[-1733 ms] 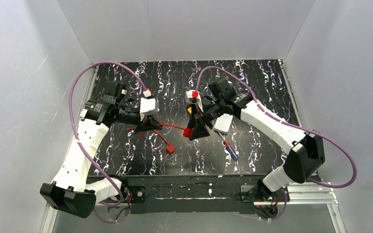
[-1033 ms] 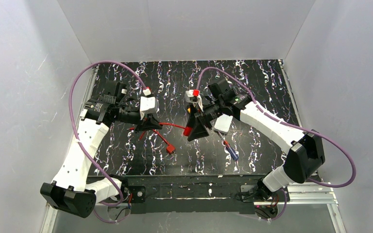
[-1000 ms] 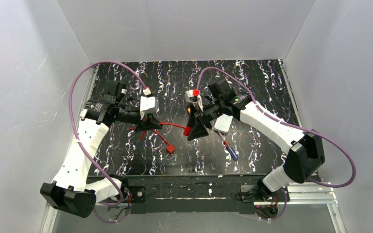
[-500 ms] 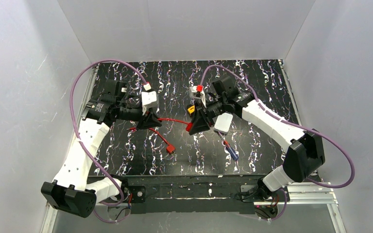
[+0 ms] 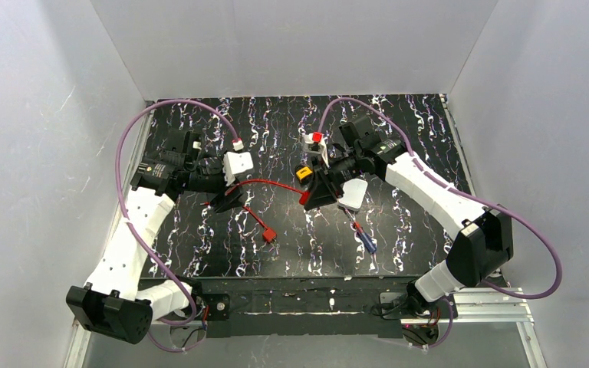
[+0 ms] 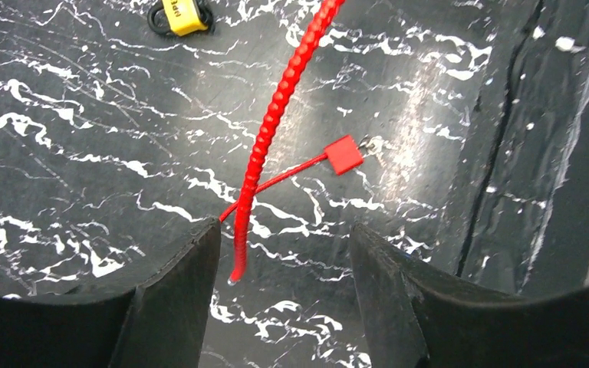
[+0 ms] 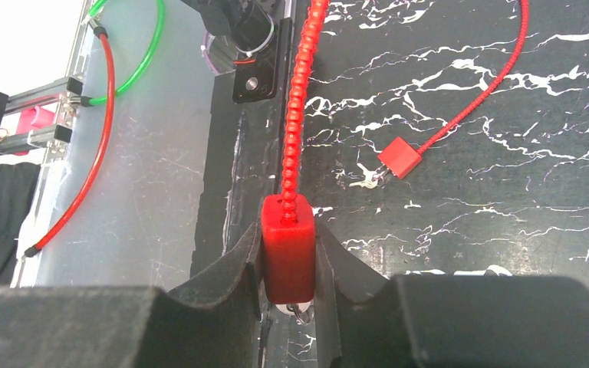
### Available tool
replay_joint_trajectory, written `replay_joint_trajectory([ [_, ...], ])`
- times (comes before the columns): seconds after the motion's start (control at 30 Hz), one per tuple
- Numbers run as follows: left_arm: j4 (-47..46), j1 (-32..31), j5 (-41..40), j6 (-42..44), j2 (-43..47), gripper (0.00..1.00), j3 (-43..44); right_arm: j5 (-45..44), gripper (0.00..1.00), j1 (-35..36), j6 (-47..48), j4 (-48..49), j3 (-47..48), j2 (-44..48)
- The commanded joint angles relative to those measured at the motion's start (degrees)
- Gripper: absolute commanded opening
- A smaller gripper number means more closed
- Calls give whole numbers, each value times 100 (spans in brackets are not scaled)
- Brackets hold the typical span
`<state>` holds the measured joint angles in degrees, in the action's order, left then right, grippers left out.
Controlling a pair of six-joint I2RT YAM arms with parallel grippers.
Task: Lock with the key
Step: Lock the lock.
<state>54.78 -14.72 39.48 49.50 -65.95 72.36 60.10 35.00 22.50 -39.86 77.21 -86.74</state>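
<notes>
My right gripper (image 7: 289, 224) is shut on the red lock block (image 7: 289, 249), held above the black marbled table (image 5: 399, 130). The lock's red beaded cable (image 5: 264, 183) arcs from the block towards my left gripper (image 5: 226, 201). In the left wrist view the left gripper (image 6: 284, 230) stands open. The cable's free end (image 6: 238, 268) hangs loose between the jaws, close to the left finger (image 6: 176, 307). I can pick out the key in the right wrist view.
A thin red cord with a square red tag (image 5: 268, 235) lies on the table between the arms. A yellow tag on a black ring (image 5: 302, 173), a white piece (image 5: 353, 193) and a blue-handled screwdriver (image 5: 364, 239) lie near the right gripper. The table's front rail (image 5: 299, 295) is close.
My left gripper has opened and let go of the cable end. My right gripper has kept hold of the red block and drawn back a little. The cable now arcs higher.
</notes>
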Motion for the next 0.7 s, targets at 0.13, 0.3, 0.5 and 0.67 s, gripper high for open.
replay_joint_trajectory([
  [0.13, 281, 31, -459, 789, -49, 60, 206, 50, 1, 6, 226, -301, 343, 36],
  [0.3, 220, 31, -642, 918, -253, 56, 131, 63, 1, 6, 254, -367, 344, 50],
  [0.5, 91, 32, -564, 924, -374, 43, 68, 116, 1, 6, 263, -353, 311, 112],
  [0.67, 56, 31, -407, 902, -366, 21, 23, 125, 1, 6, 256, -340, 312, 113],
])
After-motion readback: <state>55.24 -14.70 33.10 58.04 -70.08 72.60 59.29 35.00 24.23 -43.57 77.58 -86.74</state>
